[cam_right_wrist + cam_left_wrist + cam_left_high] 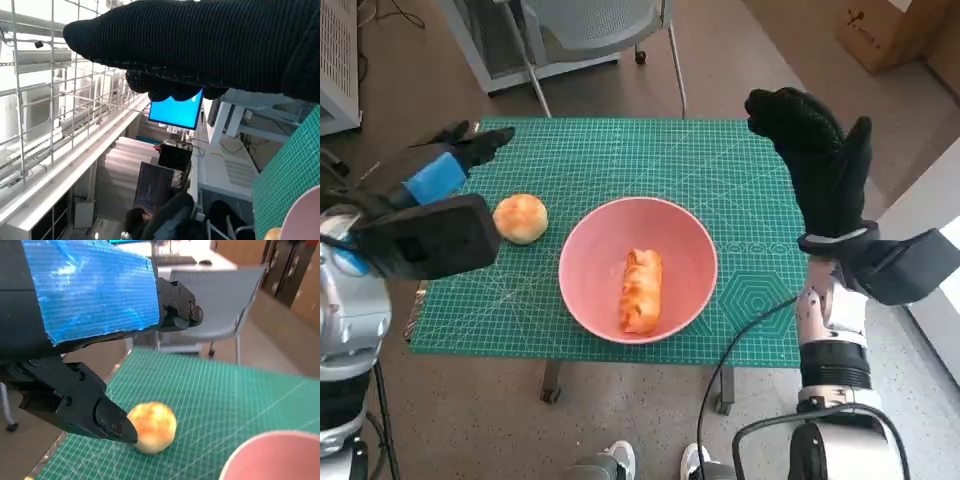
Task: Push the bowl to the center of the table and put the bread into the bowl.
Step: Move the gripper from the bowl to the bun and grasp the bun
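The pink bowl (638, 268) stands near the middle of the green mat (620, 160), toward its front edge. A long golden bread (641, 290) lies inside it. A round bun (521, 217) sits on the mat to the left of the bowl, seen close in the left wrist view as the bun (153, 426). My left hand (445, 172) hovers over the mat's left edge, fingers apart, holding nothing; its fingers (100, 410) reach near the bun without gripping it. My right hand (815, 160) is raised above the mat's right side, gloved fingers spread and empty. The bowl's rim (270, 455) shows in the left wrist view.
A grey chair (600, 25) stands behind the table. A cardboard box (890, 30) sits on the floor at the far right. Shoes (620, 462) show below the table's front edge. The right wrist view shows the glove (200, 45), a blue screen (177, 111) and a seated person (165, 220).
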